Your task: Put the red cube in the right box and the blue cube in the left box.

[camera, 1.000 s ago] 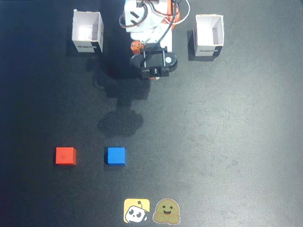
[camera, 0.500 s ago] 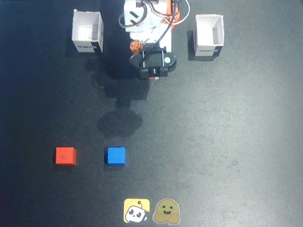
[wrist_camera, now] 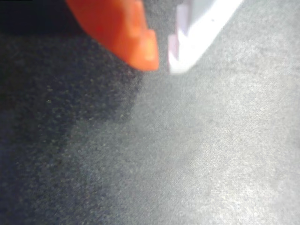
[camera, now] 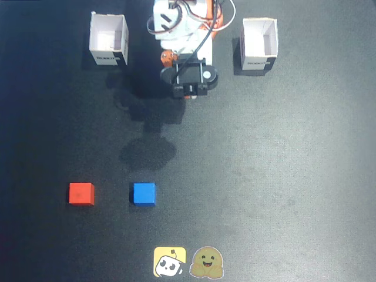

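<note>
The red cube (camera: 81,193) sits in the lower left of the fixed view, flat on the desk (camera: 282,176), with the blue cube (camera: 143,194) near it to the right, the two apart and level with each other. Neither is held or boxed. The left box (camera: 108,40) stands in the upper left of that frame and the right box (camera: 259,45) in the upper right, both with mouths open and nothing seen inside.

The pincer (wrist_camera: 163,60) enters the wrist view from the top, an orange finger and a white finger with only a thin gap between their tips, gripping nothing and hovering over bare desk. In the fixed view the arm (camera: 189,73) is folded up at top centre between the boxes, well apart from both cubes.

Risks, as I judge them: the cubes lie close enough that a descent on one could nudge the other, and the boxes look alike, so a cube could go to the wrong side. The nearly closed fingers must spread before any grasp or they will push the cube.

The desk is dark, matte and finely grained, lit brighter on the right; two cartoon stickers (camera: 184,262) sit at bottom centre. No room shows beyond it.
</note>
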You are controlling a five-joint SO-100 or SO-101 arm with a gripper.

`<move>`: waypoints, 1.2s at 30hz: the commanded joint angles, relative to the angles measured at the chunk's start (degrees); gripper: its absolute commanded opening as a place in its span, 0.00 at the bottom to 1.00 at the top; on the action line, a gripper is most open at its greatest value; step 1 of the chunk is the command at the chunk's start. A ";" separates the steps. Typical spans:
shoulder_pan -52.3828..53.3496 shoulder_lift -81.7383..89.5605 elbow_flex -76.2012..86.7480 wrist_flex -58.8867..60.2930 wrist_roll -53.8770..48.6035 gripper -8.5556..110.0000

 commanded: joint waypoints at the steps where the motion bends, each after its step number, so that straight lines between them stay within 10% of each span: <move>1: 0.35 0.62 -0.18 0.44 0.70 0.07; 36: 10.37 -26.72 -19.95 -9.76 -5.36 0.07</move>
